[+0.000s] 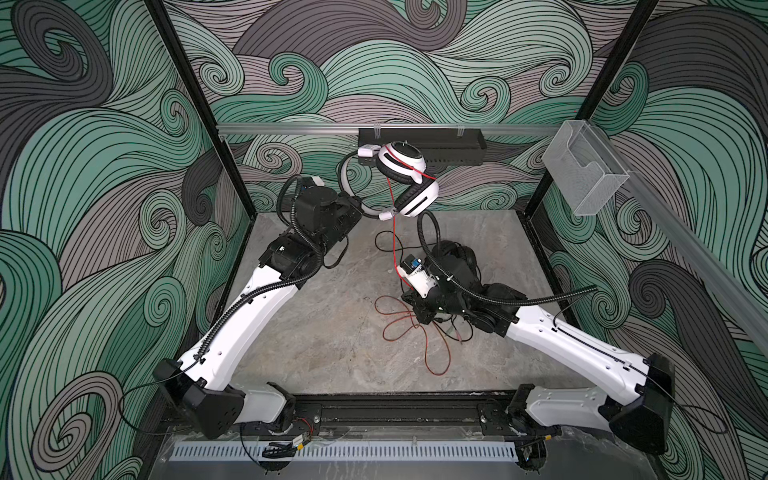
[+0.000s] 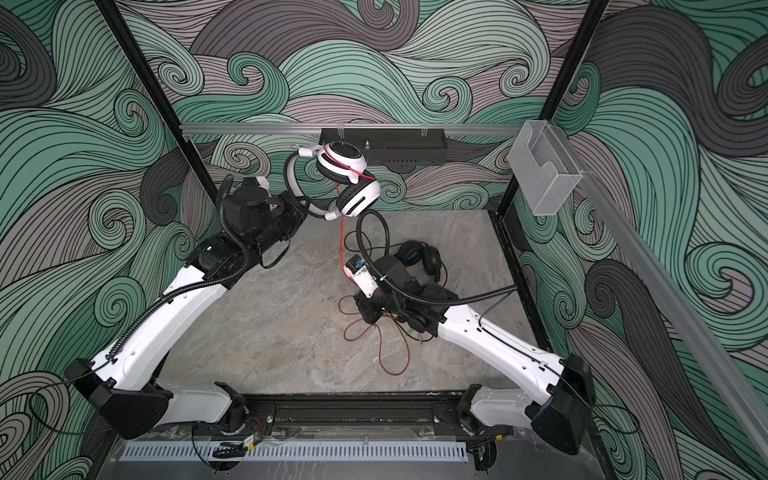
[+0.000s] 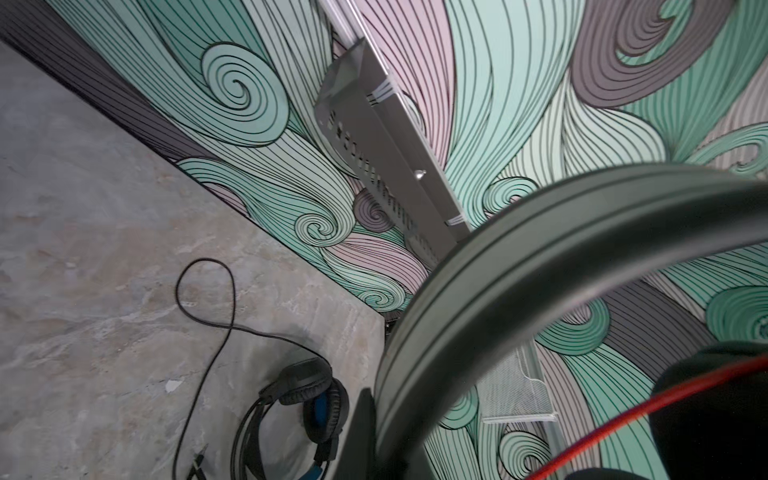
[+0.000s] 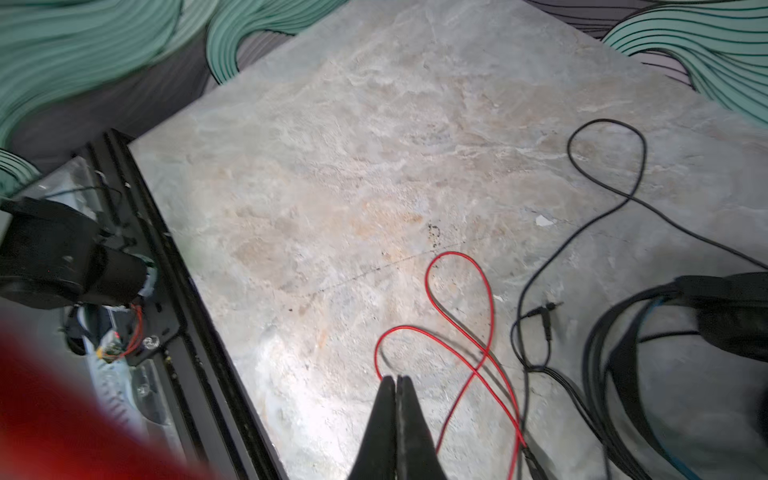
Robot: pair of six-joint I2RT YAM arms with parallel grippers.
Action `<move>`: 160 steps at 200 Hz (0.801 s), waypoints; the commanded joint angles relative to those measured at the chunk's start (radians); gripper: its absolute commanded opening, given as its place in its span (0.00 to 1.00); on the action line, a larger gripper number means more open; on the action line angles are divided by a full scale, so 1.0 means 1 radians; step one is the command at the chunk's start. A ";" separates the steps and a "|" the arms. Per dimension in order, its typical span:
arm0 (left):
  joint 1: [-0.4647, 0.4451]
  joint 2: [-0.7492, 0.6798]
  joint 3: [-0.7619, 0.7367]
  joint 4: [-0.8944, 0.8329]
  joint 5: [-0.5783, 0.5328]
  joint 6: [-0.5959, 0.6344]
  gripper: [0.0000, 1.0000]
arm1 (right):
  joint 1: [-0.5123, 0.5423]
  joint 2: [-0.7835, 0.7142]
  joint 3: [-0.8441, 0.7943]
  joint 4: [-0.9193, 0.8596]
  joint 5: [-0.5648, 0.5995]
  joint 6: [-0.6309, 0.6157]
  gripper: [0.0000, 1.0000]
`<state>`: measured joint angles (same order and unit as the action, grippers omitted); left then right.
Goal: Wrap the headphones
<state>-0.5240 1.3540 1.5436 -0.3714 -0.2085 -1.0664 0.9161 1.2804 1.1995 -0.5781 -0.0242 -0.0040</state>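
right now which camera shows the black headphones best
The left wrist view: the black headphones lie close, cups, blue padding and band plain. Both top views show them small, half behind the right arm. The right wrist view catches only the band and part of a cup.

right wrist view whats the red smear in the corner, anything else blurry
right wrist view: the smear is something red too close to focus, likely the red cable; glare whitens the table by the right gripper. left wrist view: the white headphones loom soft.
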 commanded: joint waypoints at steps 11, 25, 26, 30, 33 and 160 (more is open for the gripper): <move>-0.006 -0.008 0.080 -0.011 -0.183 0.160 0.00 | 0.090 0.064 0.193 -0.315 0.250 -0.111 0.00; -0.011 -0.013 0.057 -0.032 -0.236 0.235 0.00 | 0.121 0.089 0.285 -0.387 0.301 -0.141 0.00; -0.012 -0.014 0.054 -0.033 -0.239 0.240 0.00 | 0.123 0.092 0.291 -0.392 0.305 -0.144 0.00; -0.014 -0.016 0.047 -0.032 -0.250 0.263 0.00 | 0.131 0.101 0.317 -0.411 0.315 -0.156 0.00; -0.015 -0.018 0.040 -0.030 -0.254 0.281 0.00 | 0.137 0.108 0.337 -0.425 0.321 -0.164 0.00; -0.126 -0.149 -0.195 -0.134 -0.367 0.950 0.00 | 0.176 0.304 0.903 -0.658 0.658 -0.443 0.00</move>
<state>-0.6506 1.2736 1.3495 -0.5148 -0.5831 -0.2424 1.1072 1.6161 2.0842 -1.2034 0.5514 -0.4133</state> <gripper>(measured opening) 0.060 0.048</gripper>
